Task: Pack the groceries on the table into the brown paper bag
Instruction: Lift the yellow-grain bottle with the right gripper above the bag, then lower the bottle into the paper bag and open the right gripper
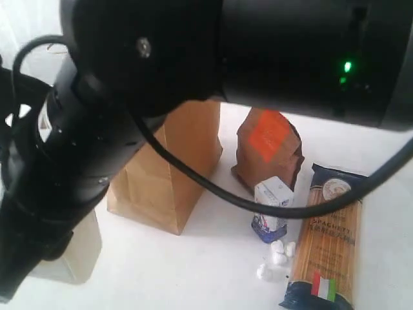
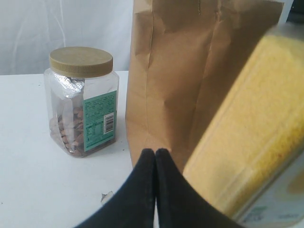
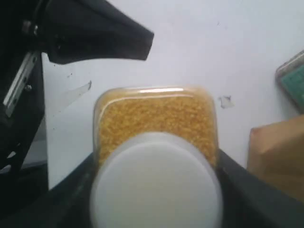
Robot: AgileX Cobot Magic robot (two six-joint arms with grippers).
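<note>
My right gripper [image 3: 154, 190] is shut on the white-capped yellow-grain bottle [image 3: 154, 118], one black finger on each side just below the cap, above the table [image 3: 213, 42]. In the left wrist view this bottle [image 2: 256, 142] looms close and tilted in front of the brown paper bag [image 2: 190, 71]. My left gripper [image 2: 156, 152] is shut and holds nothing, low in front of the bag. The tan-lidded clear jar [image 2: 83, 102] stands upright beside the bag. The exterior view shows the bag [image 1: 168, 187], the brown pouch [image 1: 268, 145], the white-blue carton [image 1: 272, 208] and the spaghetti pack [image 1: 326, 239].
A black arm [image 1: 193, 58] fills the top and left of the exterior view and hides both grippers there. Small white bits [image 1: 277, 255] lie by the carton. A pale blurred object [image 1: 74, 255] sits left of the bag. A scrap [image 2: 105, 196] lies near my left gripper.
</note>
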